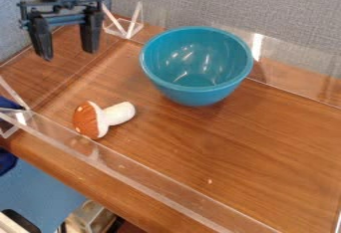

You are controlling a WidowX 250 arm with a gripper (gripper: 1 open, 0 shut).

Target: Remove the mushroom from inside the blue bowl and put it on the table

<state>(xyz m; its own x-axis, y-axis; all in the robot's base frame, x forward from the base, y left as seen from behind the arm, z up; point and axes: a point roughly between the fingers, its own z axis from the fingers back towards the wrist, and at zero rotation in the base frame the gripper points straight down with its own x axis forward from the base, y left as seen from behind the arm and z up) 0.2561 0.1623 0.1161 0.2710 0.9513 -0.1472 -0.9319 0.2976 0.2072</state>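
Observation:
The mushroom (102,116) lies on its side on the brown table (226,147), orange-brown cap toward the front rim, cream stem pointing right. To its right, at the back, stands the teal-blue bowl (197,65), and nothing shows inside it. My gripper (63,39) hangs open in the air at the upper left, fingers pointing down, well above and behind the mushroom, holding nothing.
A low clear acrylic rim (160,182) runs along the table's edges. A grey wall backs the table. Bare wood stretches to the right of the mushroom and in front of the bowl.

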